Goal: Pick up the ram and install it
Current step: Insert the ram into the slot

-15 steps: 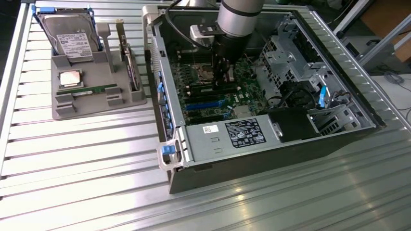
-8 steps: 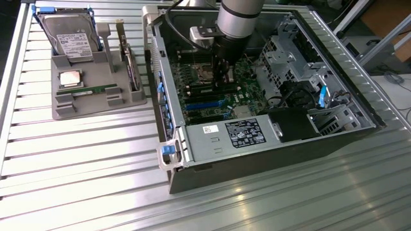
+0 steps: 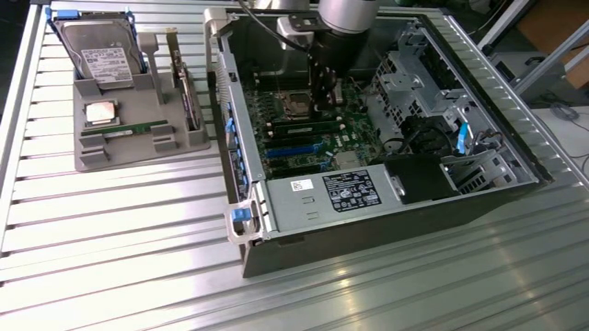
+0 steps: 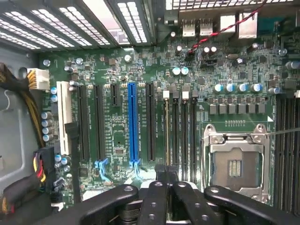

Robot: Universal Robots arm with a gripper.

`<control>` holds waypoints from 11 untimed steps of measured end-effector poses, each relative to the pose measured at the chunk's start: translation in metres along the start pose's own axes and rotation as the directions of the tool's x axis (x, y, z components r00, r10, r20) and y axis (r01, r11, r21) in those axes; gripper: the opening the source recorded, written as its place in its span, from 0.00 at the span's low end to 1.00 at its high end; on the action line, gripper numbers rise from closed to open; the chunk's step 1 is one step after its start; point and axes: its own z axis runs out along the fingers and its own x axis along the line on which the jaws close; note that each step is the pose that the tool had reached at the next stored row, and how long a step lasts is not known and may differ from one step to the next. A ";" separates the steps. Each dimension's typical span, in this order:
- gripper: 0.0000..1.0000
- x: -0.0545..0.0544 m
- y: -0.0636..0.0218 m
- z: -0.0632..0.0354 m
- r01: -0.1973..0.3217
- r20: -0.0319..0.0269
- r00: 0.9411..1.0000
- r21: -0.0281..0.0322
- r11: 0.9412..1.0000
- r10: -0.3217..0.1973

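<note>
One gripper (image 4: 166,172) sits low over the mobo (image 4: 117,140), fingers drawn nearly together w/ only a sliver btwn them, tips at the near end of the ram (image 4: 166,131). Whether they pinch its top edge or just bear down on it, can't tell. Narrow stance makes sense either way: the stick is thin and the empty black slots (image 4: 185,136) lie just beside it, so wide fingers would foul them. Ram stands on edge in the slot nearest the long blue slot (image 4: 132,122), parallel to it, prob. b/c it only seats when it goes straight down. Edge-on from the wrist it reads as a slim tan-gold line; how deep it sits, or whether the end latches are shut, can't be judged. Past the slots is the CPU socket (image 4: 236,164), bare. In the ext. view the gripper (image 3: 327,110) reaches down into the open PC case (image 3: 387,234), laid on its side so the board faces up for top-down access. There the ram (image 3: 308,129) shows as a long, low, dark strip just under the tips, w/ the PSU (image 3: 336,193) nearer the camera. Farther off, toward the ext. view's left, a grey tray (image 3: 129,157) on the ribbed table (image 3: 110,241) keeps parts in moulded seats, likely for repeatable pick-ups: a look-alike green stick (image 3: 136,127) lying flat, a square silver CPU (image 3: 101,112), and an HDD (image 3: 103,52) propped at the back.
</note>
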 end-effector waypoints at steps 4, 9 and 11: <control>0.11 -0.001 -0.0303 0.0006 0.002 -0.001 1.000 -0.020 1.000 -0.002; 0.11 -0.002 -0.0640 0.0011 0.003 -0.001 1.000 -0.032 0.999 -0.003; 0.11 -0.002 -0.0743 -0.0014 0.003 -0.001 1.000 -0.032 0.999 -0.003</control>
